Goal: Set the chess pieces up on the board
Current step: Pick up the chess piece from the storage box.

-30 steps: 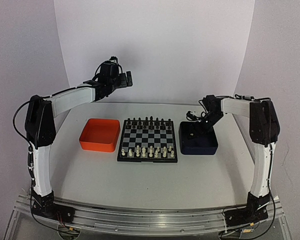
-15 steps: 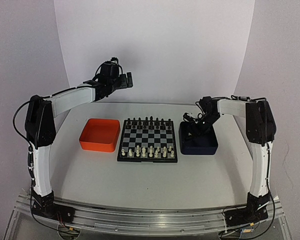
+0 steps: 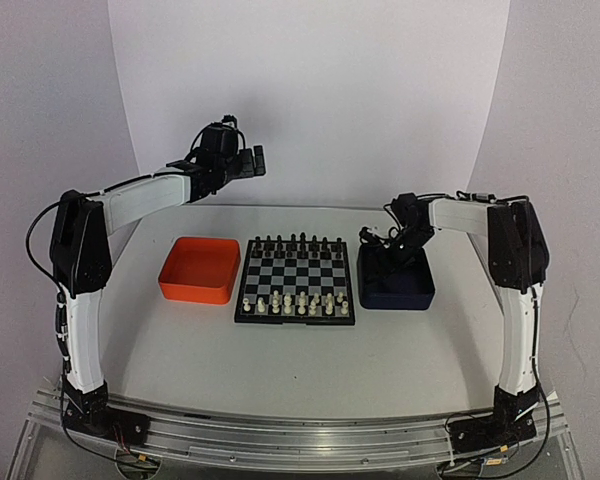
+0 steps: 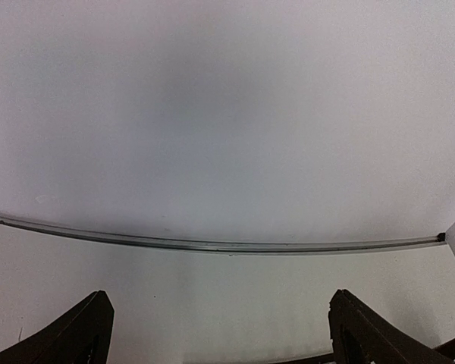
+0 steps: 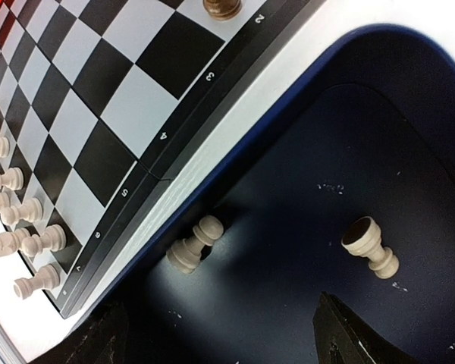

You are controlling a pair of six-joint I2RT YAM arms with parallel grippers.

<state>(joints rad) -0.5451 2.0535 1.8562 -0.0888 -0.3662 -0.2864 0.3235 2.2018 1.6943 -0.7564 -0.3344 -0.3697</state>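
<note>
**Right arm slides left over the blue tray**

Since a second ago the right gripper [image 3: 373, 240] has moved left and slightly back, and now hangs low over the board-side end of the blue tray [image 3: 398, 298]. The left arm has not shifted.

Two cream pieces lie on their sides in the blue tray. One [image 5: 196, 244] is close to the wall nearest the board. The other [image 5: 370, 244] lies further in, its dark base turned toward the camera. The orange tray [image 3: 198, 292] sits on the other side of the board [image 3: 296, 272], just beside it.

The rest of the cream pieces [image 3: 295, 303] stand on the board's two near rows. Black pieces [image 3: 295, 243] line its far edge.

The right gripper's jaws stand wide apart with nothing between them. In the wrist view both loose pieces lie ahead of the fingertips, and neither is touched. The left gripper [image 3: 252, 160] is held high behind the orange tray, facing the back wall, jaws fully spread and holding nothing.

A narrow strip of white table [image 3: 280, 360] separates the blue tray's wall from the board's right border. The piece near the wall has little room on that side. The other has bare tray floor all round it.
</note>
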